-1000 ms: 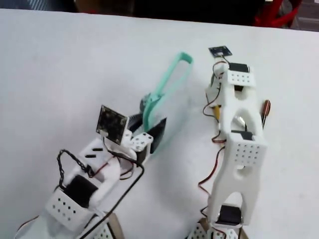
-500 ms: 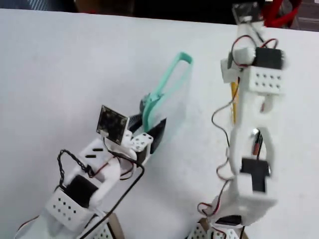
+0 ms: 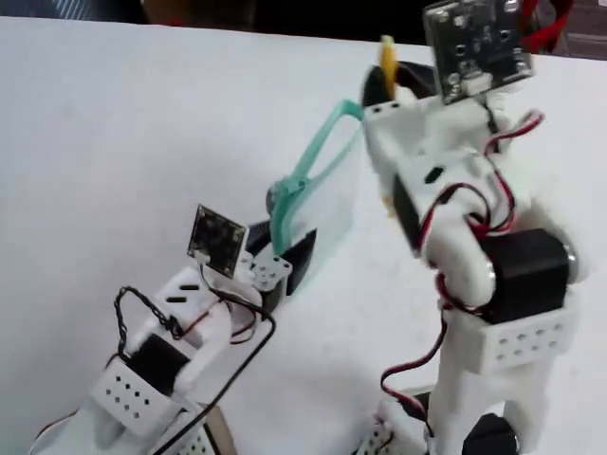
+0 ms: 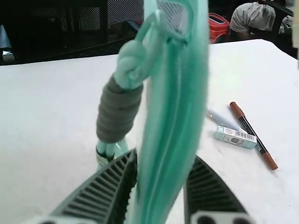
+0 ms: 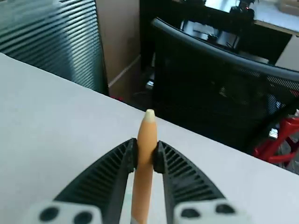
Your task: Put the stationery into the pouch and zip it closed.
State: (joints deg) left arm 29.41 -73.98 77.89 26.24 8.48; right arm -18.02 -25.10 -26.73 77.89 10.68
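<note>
The left pincer (image 3: 289,256) is sitting low on the near left of the worktop (image 3: 114,133), and it is clamping down on the near end of the pouch (image 3: 313,166). In the left wrist view its two ribbed black fingers (image 4: 117,182) are pressing the teal edge of the pouch from both sides, with only the pouch's thickness between them. The pouch is standing on its edge rather than lying flat, running from that grip away toward the far right, and I cannot tell whether the zip is open. A teal cord with a grey sleeve (image 4: 117,112) is hanging down one side of the pouch, just beside the fingers.

Over on the right, the right pincer (image 3: 389,90) is hanging well above the worktop, close to the far end of the pouch. It is squeezing a pencil (image 3: 387,55), the orange-yellow shaft pinched tight between the fingers with no gap showing, and the pale tip is poking out beyond the fingertips toward the far edge of the worktop. The right wrist view is confirming it: the jaws are closed right against the shaft.

Lying flat on the worktop to the right of the pouch are a brown pen (image 4: 250,135), a small teal box (image 4: 235,136) touching it, and a pale pen (image 4: 219,117) just beside the box.
</note>
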